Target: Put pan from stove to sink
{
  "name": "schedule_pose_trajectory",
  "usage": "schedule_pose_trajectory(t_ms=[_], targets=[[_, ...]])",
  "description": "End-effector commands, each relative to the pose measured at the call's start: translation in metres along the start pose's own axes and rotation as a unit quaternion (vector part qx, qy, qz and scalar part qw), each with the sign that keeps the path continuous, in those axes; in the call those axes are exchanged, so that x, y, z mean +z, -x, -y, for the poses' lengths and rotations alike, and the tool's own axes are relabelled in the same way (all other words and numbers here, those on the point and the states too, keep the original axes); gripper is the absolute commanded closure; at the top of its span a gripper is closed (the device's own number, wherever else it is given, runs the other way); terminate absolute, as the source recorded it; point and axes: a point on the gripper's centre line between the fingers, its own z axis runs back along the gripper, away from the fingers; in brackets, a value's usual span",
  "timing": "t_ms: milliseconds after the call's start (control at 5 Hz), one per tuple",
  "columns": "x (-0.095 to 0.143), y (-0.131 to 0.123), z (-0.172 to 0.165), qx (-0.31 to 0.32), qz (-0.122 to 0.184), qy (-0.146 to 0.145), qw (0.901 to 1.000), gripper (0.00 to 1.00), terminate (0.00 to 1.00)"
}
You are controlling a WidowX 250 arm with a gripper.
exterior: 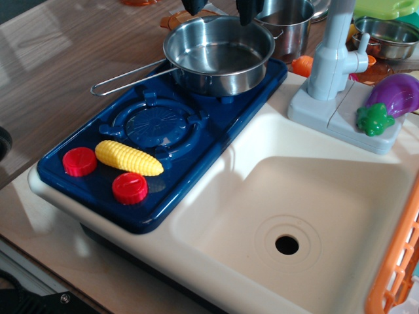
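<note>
Pan (219, 55) on stove (157, 137), empty

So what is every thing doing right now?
pan: upright on the stove's far burner, empty.
stove: near burner bare.
corn: lying on the stove between the two red knobs.
sink: empty, drain open.
tap: upright, no water.
eggplant: lying beside the tap.
gripper: above the pan, mostly cut off, open.

Hand (219, 8) cut off by top edge; grip open.
</note>
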Motion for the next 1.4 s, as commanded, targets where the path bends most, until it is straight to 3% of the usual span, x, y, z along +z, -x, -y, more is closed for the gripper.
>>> schedule_pose_trajectory(t_ms=[0,200,600,1000,1200], targets=[[0.000,0.000,0.000,0.000,0.000,0.000,1.0000,0.00,0.00],[0.005,-0.006,0.000,-0.098,-0.006,-0.006,0.9952,0.00,0.00],[0.016,-0.018,0.010,-0.251,0.016,-0.035,0.9673,0.00,0.00],[0.001,-0.027,0.009,-0.338,0.070,-0.017,0.9383,0.00,0.00],[-0.009,-0.027,0.006,-0.344,0.078,0.004,0.9356,0.00,0.00]])
